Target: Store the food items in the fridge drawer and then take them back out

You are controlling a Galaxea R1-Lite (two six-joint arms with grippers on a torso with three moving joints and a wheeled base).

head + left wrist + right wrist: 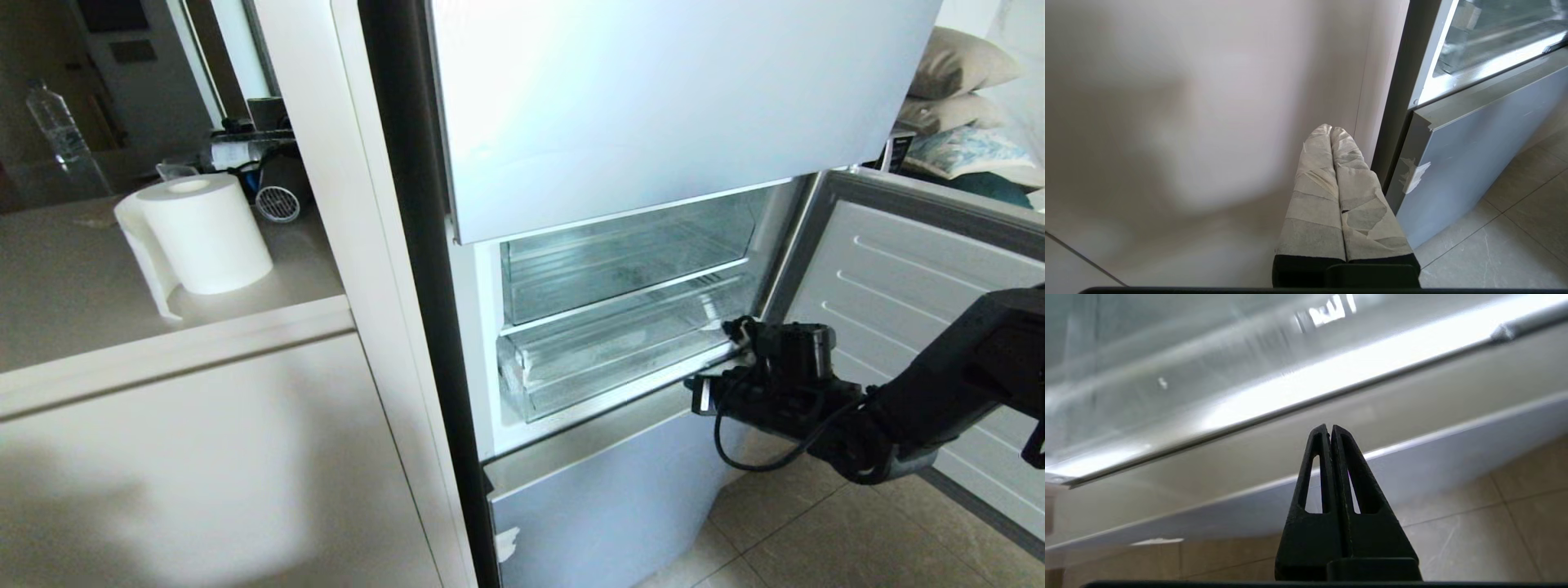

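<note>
The fridge's middle compartment stands open, and the clear fridge drawer (pixel 604 359) sticks out a little below another clear bin (pixel 620 261). No food items show in any view. My right gripper (pixel 700 394) is shut and empty, held at the drawer's front right corner, just under its lip. In the right wrist view its black fingers (pixel 1329 426) point at the ledge below the fridge drawer (pixel 1167 396). My left gripper (pixel 1330 127), fingers wrapped in tape, is shut and empty, parked low beside the cabinet wall, left of the fridge.
The compartment's door (pixel 914 310) hangs open to the right, behind my right arm. A pale blue lower door (pixel 604 506) is shut beneath the drawer. A paper roll (pixel 204 233) and a bottle (pixel 57 131) stand on the counter at left. Tiled floor (pixel 816 539) lies below.
</note>
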